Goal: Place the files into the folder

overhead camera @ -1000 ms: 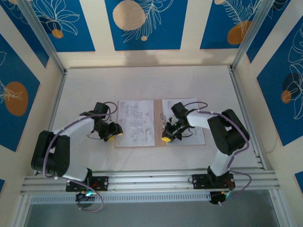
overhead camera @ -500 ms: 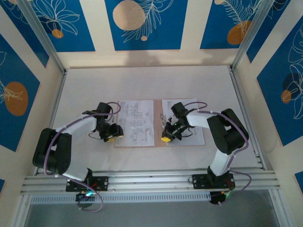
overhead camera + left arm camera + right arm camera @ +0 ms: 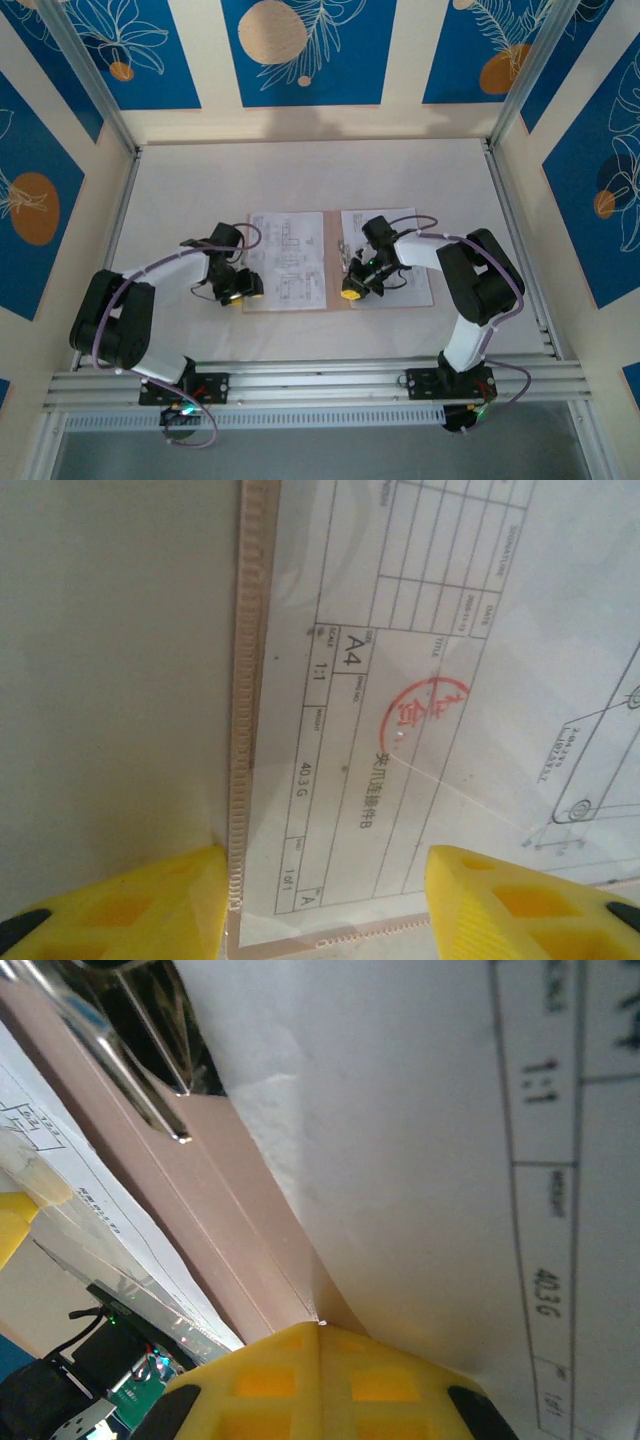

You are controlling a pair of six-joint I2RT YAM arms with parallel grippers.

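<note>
A: Top view?
B: Folder [image 3: 333, 250] open on worktop [image 3: 300, 175], files [image 3: 287, 255] on both halves. Left hand [image 3: 238, 288] at its left edge, right hand [image 3: 350, 290] by the spine.
A: Wrists?
B: Left: fingers [image 3: 120, 900] wide, straddling the folder corner. Right: pinched on 1 of the files, still on the folder.

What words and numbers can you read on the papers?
Left sheet, title block: "A4"
Same block: "1:1"
Same block: "40.3 G"
Same block: "1 of 1"
Red round stamp and the Chinese line beside it: too blurred to read surely.
Right sheet: "1:1"
Right sheet: "40.3 G"
Print in the top view: too small to read.
</note>
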